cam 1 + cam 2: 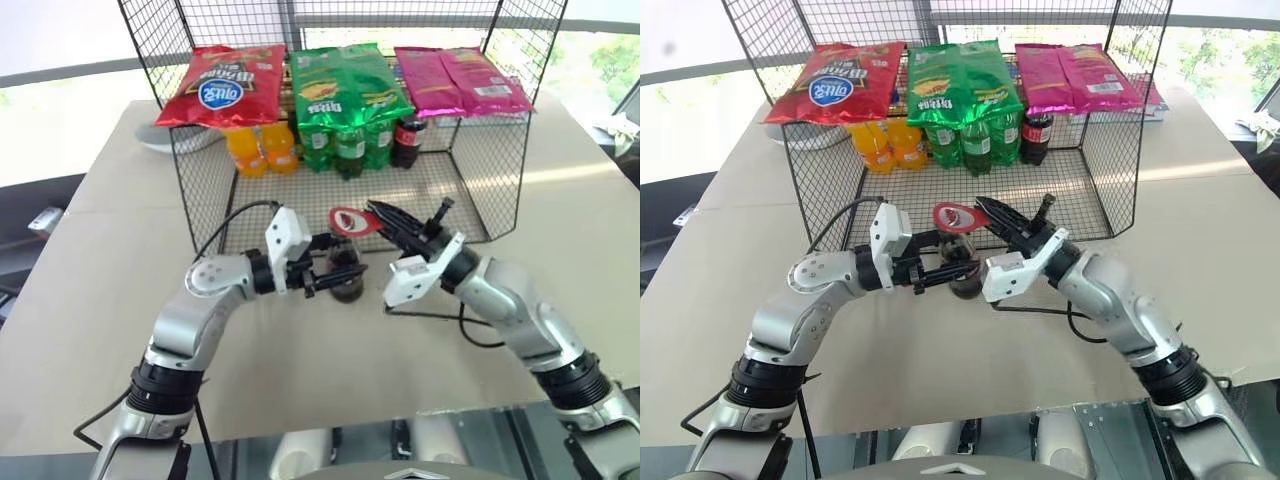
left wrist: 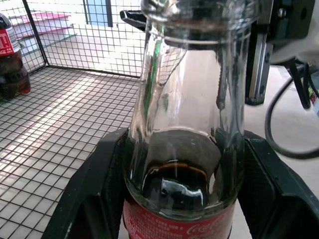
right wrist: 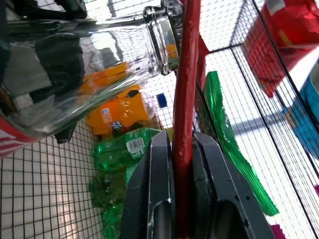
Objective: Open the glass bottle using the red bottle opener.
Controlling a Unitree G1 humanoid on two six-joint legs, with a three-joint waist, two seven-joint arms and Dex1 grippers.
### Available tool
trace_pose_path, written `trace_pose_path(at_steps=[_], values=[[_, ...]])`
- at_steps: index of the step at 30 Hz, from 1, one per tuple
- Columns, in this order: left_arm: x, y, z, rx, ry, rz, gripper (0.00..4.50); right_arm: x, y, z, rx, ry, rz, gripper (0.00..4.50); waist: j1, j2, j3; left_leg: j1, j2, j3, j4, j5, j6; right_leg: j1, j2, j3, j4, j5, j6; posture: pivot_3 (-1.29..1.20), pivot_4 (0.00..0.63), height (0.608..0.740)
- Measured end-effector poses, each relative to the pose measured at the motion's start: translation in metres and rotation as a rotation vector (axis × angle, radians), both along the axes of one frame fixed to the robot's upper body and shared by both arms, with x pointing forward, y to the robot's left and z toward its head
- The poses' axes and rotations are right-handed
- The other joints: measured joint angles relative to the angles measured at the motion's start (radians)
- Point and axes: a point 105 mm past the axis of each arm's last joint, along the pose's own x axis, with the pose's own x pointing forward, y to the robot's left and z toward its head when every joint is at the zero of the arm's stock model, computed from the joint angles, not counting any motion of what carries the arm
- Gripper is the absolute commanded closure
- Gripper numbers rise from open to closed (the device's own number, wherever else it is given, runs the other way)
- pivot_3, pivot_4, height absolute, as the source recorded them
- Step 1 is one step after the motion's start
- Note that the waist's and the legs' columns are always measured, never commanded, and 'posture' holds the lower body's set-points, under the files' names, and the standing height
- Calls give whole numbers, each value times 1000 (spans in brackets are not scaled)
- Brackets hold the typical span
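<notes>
Before you lies the beige tabletop (image 1: 110,300), a flat matte surface crossed by faint seams. At its far middle stands a black wire-mesh basket (image 1: 500,170), open toward you, its mesh floor resting on the tabletop. Standing on that floor at the back you see orange plastic bottles (image 1: 262,148), green plastic bottles (image 1: 345,148) and a dark plastic bottle with a red cap (image 1: 407,141). Just beside the basket's far left corner a white shallow dish (image 1: 165,142) lies on the tabletop. A black cable (image 1: 480,335) trails over the tabletop near the basket's front right.
</notes>
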Motion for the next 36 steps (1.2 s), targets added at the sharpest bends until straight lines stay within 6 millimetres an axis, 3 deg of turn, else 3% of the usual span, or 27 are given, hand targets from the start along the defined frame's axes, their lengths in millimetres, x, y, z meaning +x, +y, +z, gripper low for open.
trace_pose_path(at_steps=[10, 21, 31, 36], values=[[0, -2, -2, -36, -17, -4, 2133, 7, -6, 26, -198, -45, 38, 4500, -1, -1, 0, 0, 0, 0, 0, -1, 1, 0, 0, 0, -1, 0, 0, 0, 150, 740], [-3, -3, -4, -68, -46, -11, 2133, 6, -3, 38, -281, -18, 73, 4500, 1, -1, 0, -2, 0, 0, -1, -1, 2, 0, -5, -1, -4, 0, 0, 0, 150, 740], [-6, -3, -3, -76, -64, -33, 2133, 12, -12, 59, -54, 93, -31, 4500, 1, -1, 0, -12, 0, -2, -1, -1, 2, -8, -6, -3, -5, 0, 0, 0, 150, 740], [-6, -3, -2, -75, -68, -42, 2133, 13, -28, 56, 127, 251, -108, 4500, 2, -1, 0, -13, 0, -3, -1, -1, 2, -9, -6, -4, -5, 0, 0, 0, 150, 740]])
